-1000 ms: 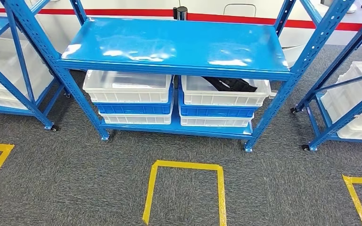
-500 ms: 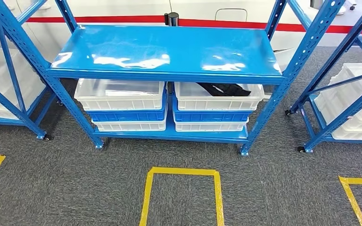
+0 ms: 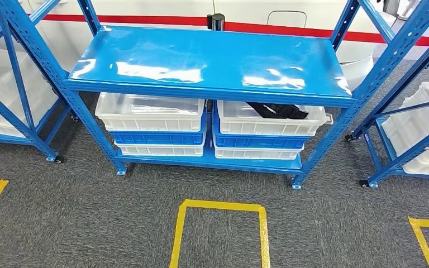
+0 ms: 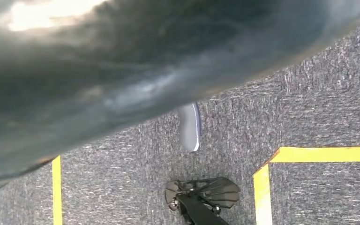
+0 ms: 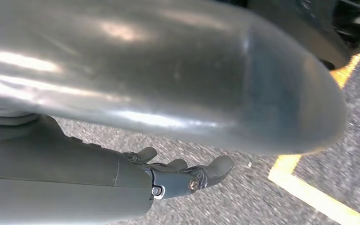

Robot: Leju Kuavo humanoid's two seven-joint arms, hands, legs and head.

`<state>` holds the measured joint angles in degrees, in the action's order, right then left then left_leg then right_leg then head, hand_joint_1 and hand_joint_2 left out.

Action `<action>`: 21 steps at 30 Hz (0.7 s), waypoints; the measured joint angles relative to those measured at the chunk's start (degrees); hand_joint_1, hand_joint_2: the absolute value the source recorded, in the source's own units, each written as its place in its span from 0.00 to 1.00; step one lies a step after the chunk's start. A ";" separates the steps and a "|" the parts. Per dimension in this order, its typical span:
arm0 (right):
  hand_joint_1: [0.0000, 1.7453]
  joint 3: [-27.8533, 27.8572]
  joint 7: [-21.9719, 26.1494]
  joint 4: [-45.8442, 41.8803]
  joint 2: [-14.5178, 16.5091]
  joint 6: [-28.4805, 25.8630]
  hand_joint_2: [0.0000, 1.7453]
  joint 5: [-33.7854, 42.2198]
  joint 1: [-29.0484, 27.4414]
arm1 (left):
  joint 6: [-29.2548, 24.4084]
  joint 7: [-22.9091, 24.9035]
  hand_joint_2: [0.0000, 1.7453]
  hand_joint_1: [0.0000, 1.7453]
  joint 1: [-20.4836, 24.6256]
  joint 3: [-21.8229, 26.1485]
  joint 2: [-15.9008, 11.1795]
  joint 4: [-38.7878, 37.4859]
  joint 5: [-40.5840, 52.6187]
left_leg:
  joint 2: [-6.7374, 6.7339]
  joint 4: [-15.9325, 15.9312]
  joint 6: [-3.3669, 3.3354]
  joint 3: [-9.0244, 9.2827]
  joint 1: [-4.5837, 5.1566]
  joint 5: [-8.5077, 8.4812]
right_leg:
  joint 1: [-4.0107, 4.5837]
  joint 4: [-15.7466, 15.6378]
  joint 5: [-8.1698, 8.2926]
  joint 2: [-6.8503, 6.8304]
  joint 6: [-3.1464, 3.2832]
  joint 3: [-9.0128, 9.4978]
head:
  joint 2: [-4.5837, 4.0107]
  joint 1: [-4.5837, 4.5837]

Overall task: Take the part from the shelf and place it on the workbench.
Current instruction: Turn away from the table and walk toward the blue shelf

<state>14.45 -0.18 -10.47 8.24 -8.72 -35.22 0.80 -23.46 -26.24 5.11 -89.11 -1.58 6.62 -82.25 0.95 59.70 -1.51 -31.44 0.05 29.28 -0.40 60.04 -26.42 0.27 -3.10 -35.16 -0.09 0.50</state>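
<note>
Part [image 3: 277, 110], black, lies in your upper right white bin [image 3: 271, 119] under the blue shelf [image 3: 212, 56], beyond the yellow floor tape [image 3: 220, 223]. Your right hand [image 5: 187, 176] hangs empty, fingers apart; left hand's state I cannot tell.
</note>
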 joint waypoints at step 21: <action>0.00 0.00 0.09 0.02 0.05 0.19 0.00 -0.31 0.18 | 1.45 4.52 0.00 0.00 -0.06 -0.04 -0.01 0.03 0.64 | -0.32 0.43 0.73 -2.60 -1.30 -2.20 | -0.84 1.01 -4.71 0.32 -0.04 5.98 | 0.00 0.12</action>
<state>14.45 -0.09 -10.45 8.29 -8.54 -35.53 0.98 -22.01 -21.72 5.05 -89.15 -1.59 6.64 -81.60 0.63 60.13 -0.78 -34.04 -1.25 27.07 -1.24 61.05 -31.13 0.59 -3.14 -29.18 -0.09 0.62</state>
